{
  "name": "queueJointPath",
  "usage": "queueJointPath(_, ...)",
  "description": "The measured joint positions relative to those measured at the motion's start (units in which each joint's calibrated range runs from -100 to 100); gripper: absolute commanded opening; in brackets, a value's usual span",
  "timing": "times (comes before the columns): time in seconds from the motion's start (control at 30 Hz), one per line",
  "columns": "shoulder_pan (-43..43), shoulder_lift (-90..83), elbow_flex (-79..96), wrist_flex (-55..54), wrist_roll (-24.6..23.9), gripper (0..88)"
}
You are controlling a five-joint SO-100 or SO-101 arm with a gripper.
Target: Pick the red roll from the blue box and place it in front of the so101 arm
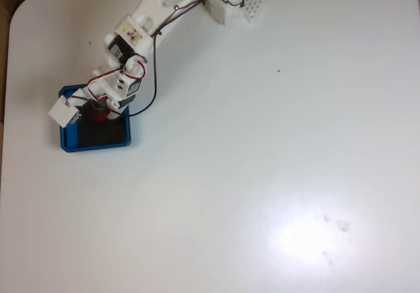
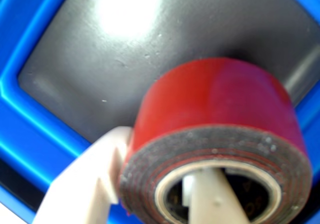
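Where I am: the so101 arm reaches from the top of the table down to the blue box at the left edge of the fixed view.
The roll: the red roll sits inside the blue box, over its black floor; in the fixed view it shows as a small red spot under my wrist.
My fingers: one finger runs through the roll's hollow core, the other presses the red rim from outside, at the left in the wrist view. I judge them closed on the roll's wall, gripping it.
The relation that counts: the roll's axis points along my fingers, open end toward the wrist camera, so it is threaded on me, not pinched across its width.
Contact with the floor: too blurred to tell whether it is lifted clear.
Next, as I judge it: rise straight over the blue rim, then swing toward the bare table in front of my base.
Risk: the roll could slide off the inner finger if I tilt downward.
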Motion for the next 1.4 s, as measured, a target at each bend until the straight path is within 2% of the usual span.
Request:
queueJointPath(0.3, -0.8, -13.8, 0.0, 0.1, 0.2, 0.5)
queueJointPath(0.53, -10.4, -24.6, 0.2, 1.1, 0.2, 0.5)
queueJointPath(0.9, -37.6, -30.7, 0.2, 22.0, 0.3, 0.5)
queueJointPath(1.4, -49.4, -30.7, 6.3, 36.9, 0.2, 0.5)
